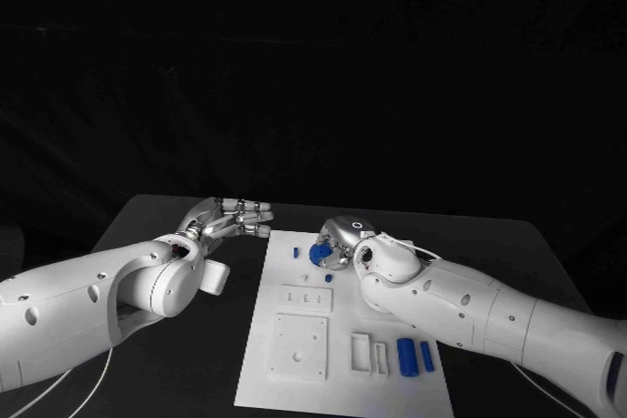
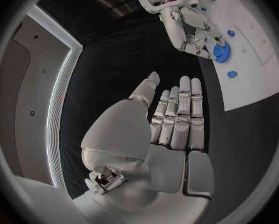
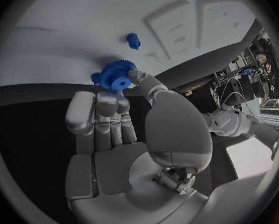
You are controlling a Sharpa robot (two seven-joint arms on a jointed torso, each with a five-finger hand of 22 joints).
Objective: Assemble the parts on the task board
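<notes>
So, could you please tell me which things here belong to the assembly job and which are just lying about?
Job:
task board
blue gear, held by the right hand
small blue peg
two blue cylinders

Lying about:
black table
left hand, holding nothing

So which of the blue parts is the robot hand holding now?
The toothed blue gear, pinched by the right robot hand over the board's far end. The two blue cylinders lie untouched at the near end.

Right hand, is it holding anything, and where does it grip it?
The right hand pinches a blue gear by its toothed rim, between thumb and fingertips, over the task board. The left hand holds nothing.
</notes>
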